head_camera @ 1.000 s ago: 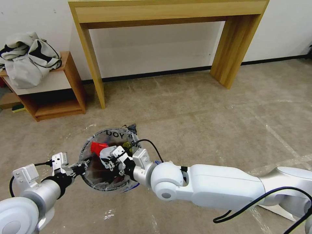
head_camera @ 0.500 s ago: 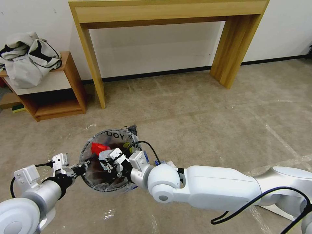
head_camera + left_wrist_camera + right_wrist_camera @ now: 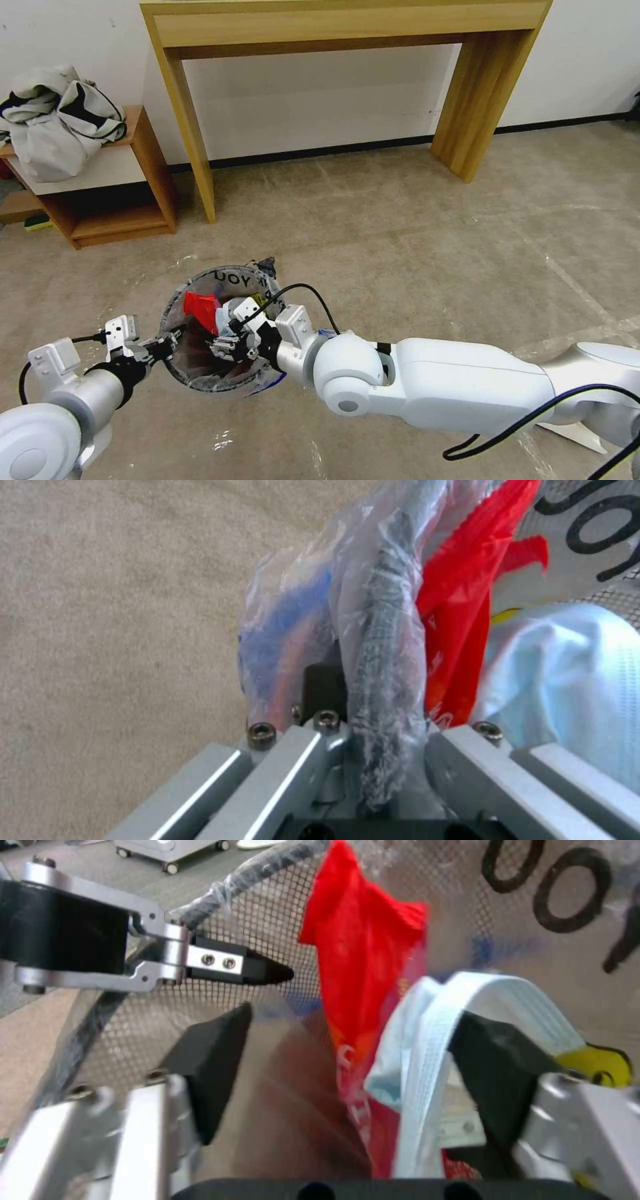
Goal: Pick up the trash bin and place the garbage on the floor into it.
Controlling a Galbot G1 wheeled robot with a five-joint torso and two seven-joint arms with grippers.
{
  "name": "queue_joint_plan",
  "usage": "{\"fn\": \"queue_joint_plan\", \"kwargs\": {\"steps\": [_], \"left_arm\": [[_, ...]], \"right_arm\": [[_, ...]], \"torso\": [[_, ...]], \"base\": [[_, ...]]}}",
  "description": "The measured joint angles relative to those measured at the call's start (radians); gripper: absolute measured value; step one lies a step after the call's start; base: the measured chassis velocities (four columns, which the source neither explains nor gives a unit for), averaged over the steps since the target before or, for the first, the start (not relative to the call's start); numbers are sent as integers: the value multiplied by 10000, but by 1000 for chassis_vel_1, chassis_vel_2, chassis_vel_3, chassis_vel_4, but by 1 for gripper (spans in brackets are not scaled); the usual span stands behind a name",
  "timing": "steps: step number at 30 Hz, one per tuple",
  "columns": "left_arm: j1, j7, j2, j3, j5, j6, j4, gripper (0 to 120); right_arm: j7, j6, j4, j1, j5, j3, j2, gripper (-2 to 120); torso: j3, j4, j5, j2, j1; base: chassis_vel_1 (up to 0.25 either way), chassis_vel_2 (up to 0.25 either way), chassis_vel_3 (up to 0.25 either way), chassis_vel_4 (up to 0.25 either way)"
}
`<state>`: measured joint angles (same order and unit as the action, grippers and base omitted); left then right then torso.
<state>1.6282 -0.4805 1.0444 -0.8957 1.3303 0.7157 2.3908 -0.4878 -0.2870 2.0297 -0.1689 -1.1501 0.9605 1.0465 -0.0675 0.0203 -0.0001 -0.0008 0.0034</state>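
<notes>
The trash bin (image 3: 230, 276) is a round mesh-walled bin (image 3: 280, 905) lined with a clear bag bearing black letters, held just above the floor. My left gripper (image 3: 160, 347) is shut on its dark, plastic-wrapped rim (image 3: 383, 630). My right gripper (image 3: 227, 340) reaches down inside the bin, and in the right wrist view it (image 3: 353, 1020) stands open. The garbage inside is a red crumpled wrapper (image 3: 200, 308) (image 3: 367, 940) and a white, pale blue pleated piece (image 3: 467, 1005) draped against one right finger. Both also show past the rim in the left wrist view: the wrapper (image 3: 467, 605) and the white piece (image 3: 560, 665).
A tall wooden console table (image 3: 333, 27) stands against the back wall. At the far left, a low wooden shelf (image 3: 140, 173) carries a heap of grey clothing (image 3: 60, 120). Bare tan floor (image 3: 413, 253) stretches ahead and to the right of the bin.
My right gripper has risen a little in the bin. The bin and the red wrapper have shifted slightly. The left gripper keeps its hold on the rim.
</notes>
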Motion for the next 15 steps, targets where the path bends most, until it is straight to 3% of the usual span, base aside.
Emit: {"fn": "queue_joint_plan", "kwargs": {"steps": [7, 15], "left_arm": [[-26, -8, -34, -12, 20, -9, -48, 1], [-72, -20, -71, -23, 20, -20, -113, 1]], "right_arm": [[-56, -29, 401, 71, -90, -70, -218, 98], [-160, -203, 1105, 200, -486, -170, -543, 100]], "torso": [[0, 0, 0, 0, 0], [0, 0, 0, 1, 0]], "base": [[0, 0, 0, 0], [0, 0, 0, 0]]}}
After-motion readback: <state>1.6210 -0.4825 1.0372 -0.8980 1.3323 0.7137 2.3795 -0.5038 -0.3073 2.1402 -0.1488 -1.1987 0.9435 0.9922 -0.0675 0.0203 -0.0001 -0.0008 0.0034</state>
